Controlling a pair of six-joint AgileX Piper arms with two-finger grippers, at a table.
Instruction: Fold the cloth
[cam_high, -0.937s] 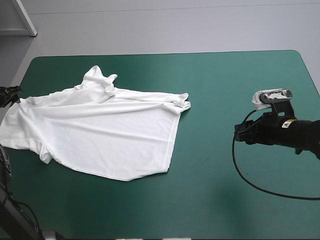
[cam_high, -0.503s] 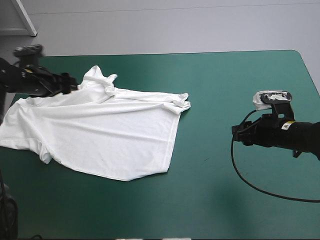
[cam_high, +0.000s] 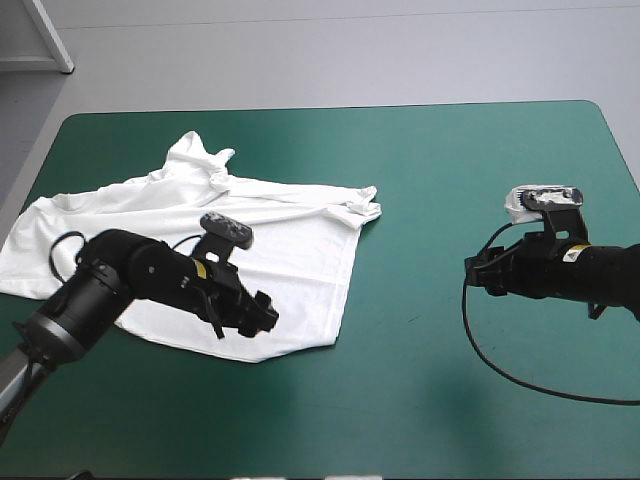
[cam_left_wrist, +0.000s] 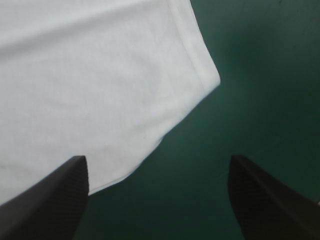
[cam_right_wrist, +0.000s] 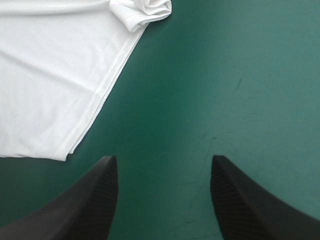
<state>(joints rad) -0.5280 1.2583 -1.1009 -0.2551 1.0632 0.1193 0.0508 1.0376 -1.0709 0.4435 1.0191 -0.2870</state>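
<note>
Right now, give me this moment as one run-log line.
T-shirt: spread out, unfolded | left gripper: open, above near hem corner | right gripper: open, above bare teal-green cover | grasp: none yet

T-shirt (cam_left_wrist: 100, 90): white, spread flat; a hemmed corner lies ahead of the gripper.
Left gripper (cam_left_wrist: 157, 160): black fingers (cam_left_wrist: 55, 200) stand wide apart, one overlapping the shirt's edge.
Table cover (cam_left_wrist: 260, 100): teal-green, beside the hem.
</note>
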